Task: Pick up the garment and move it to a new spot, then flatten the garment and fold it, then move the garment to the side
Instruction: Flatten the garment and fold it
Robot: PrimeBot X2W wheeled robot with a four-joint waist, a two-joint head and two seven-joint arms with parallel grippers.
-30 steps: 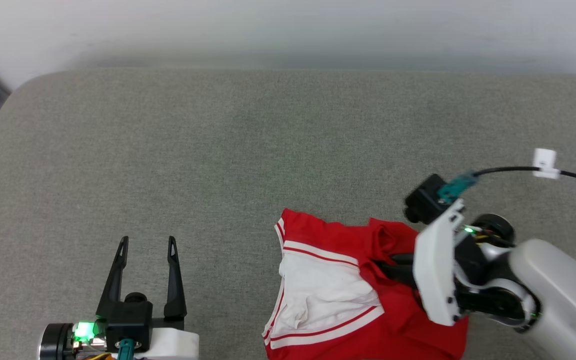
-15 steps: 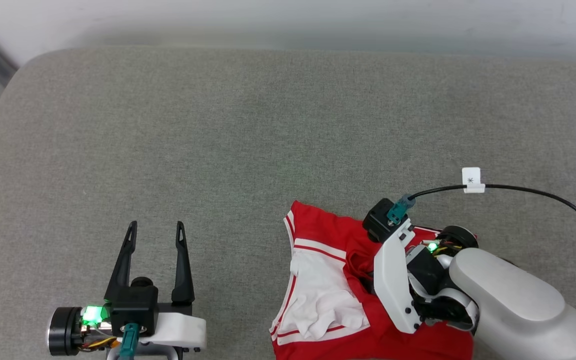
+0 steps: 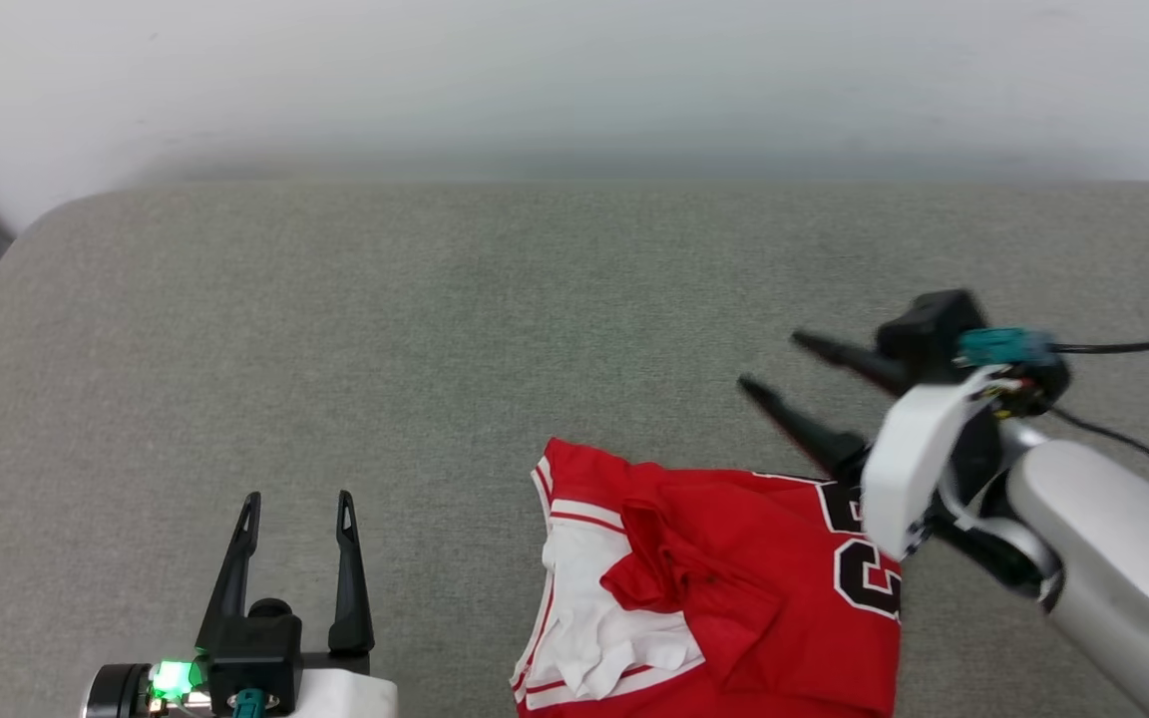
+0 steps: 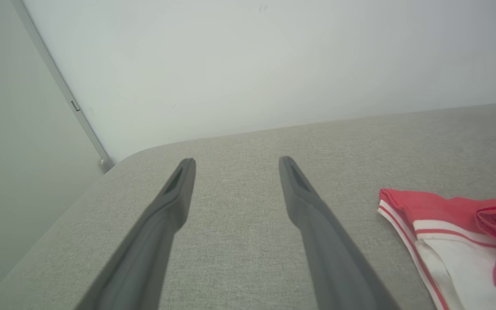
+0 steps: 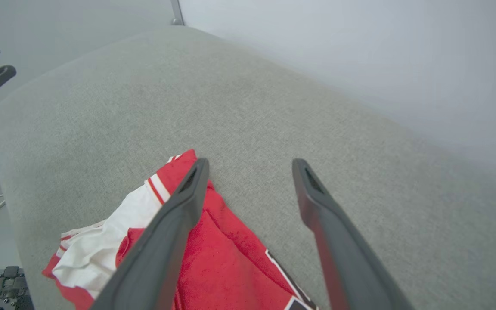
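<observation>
The garment (image 3: 734, 588), a red jersey shirt with a white sleeve and striped trim, lies crumpled on the grey cushion (image 3: 435, 329) at the lower middle of the head view; part of a black-and-white number shows on it. My right gripper (image 3: 772, 361) hovers above its far right edge, open and empty, fingers pointing left. From the right wrist, the garment (image 5: 226, 258) lies below my open fingers. My left gripper (image 3: 298, 499) stands open and empty at the lower left, apart from the cloth. In the left wrist view the garment (image 4: 454, 232) lies to the right of that gripper (image 4: 237, 161).
A pale wall (image 3: 574, 70) runs along the cushion's far edge. The cushion's rounded left corner (image 3: 46, 219) drops off to the floor. A black cable (image 3: 1113, 347) with a white tag trails from my right wrist. Bare grey fabric stretches across the middle and left.
My right gripper has opened, let go of the garment and lifted up and back to the right. The cloth has dropped flatter, showing its number. The head camera has shifted.
</observation>
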